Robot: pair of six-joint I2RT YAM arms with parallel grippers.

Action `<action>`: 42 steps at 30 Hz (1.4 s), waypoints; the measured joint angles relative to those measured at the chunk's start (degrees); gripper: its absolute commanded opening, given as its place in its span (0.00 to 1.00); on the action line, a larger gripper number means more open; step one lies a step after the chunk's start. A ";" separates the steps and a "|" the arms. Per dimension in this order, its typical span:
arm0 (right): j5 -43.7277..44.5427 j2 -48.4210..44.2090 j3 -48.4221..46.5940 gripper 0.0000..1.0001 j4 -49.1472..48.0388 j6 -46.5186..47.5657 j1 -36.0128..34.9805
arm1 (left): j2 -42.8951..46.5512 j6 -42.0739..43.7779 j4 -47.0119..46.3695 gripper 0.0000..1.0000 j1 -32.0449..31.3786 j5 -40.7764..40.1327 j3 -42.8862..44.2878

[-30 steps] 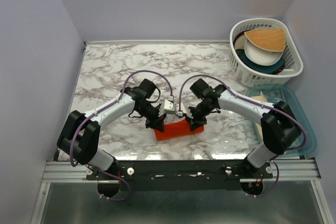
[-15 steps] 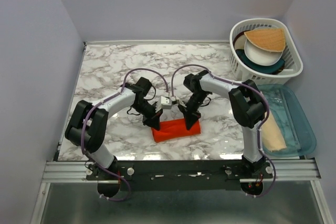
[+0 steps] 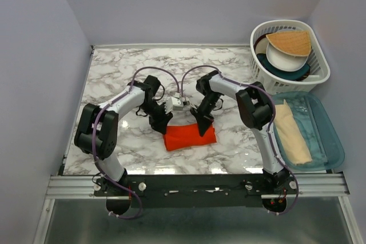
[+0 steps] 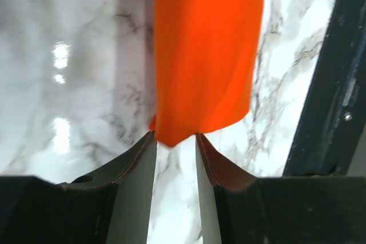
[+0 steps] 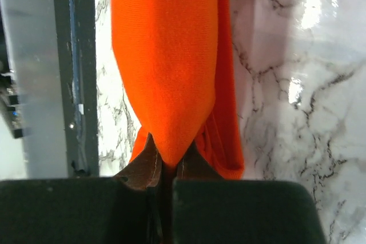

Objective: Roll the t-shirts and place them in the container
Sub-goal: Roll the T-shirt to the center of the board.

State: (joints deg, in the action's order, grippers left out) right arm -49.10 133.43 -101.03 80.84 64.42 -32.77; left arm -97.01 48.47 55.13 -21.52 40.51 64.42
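The t-shirt (image 3: 190, 136) is a bright orange-red bundle rolled into a short, thick strip near the front middle of the marble table (image 3: 114, 78). My left gripper (image 3: 163, 124) is at its left end, open. In the left wrist view the cloth's tip (image 4: 171, 136) sits just at the parted fingertips of that gripper (image 4: 175, 141), with bare marble showing between them. My right gripper (image 3: 203, 128) is on the roll's right end. The right wrist view shows that gripper (image 5: 168, 163) shut on a pinched point of the t-shirt (image 5: 166, 55).
A white basket (image 3: 320, 75) of dishes with a tan fan-shaped piece (image 3: 290, 42) stands at the back right. A teal bin (image 3: 329, 141) holding beige cloth (image 3: 291, 136) lies at the right edge. A metal rail (image 3: 194, 184) runs along the near edge.
The left gripper has opened and let go of the shirt's left end. Both grippers have shifted slightly away from the near edge, and both arms have swung inward. The roll lies a bit wider.
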 measured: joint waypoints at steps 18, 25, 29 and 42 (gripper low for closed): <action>0.48 6.23 -6.73 0.04 4.59 -10.16 1.40 | 0.26 -12.83 -8.50 0.36 -9.38 -0.39 1.66; 1.05 5.44 -4.66 1.00 4.17 -14.05 1.46 | -1.64 -22.03 -19.21 0.34 -9.31 -1.53 -3.76; 1.55 -0.46 1.31 1.00 3.85 -16.94 1.84 | -1.22 -24.24 -23.80 0.34 -9.55 -1.51 -6.25; 19.67 -48.92 32.63 1.00 -35.60 -21.14 10.49 | 3.32 -23.17 -30.71 0.35 -10.78 -3.30 -12.15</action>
State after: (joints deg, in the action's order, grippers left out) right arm -29.43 84.51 -68.40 45.23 43.29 -22.28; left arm -93.69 25.30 24.43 -32.29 37.21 52.27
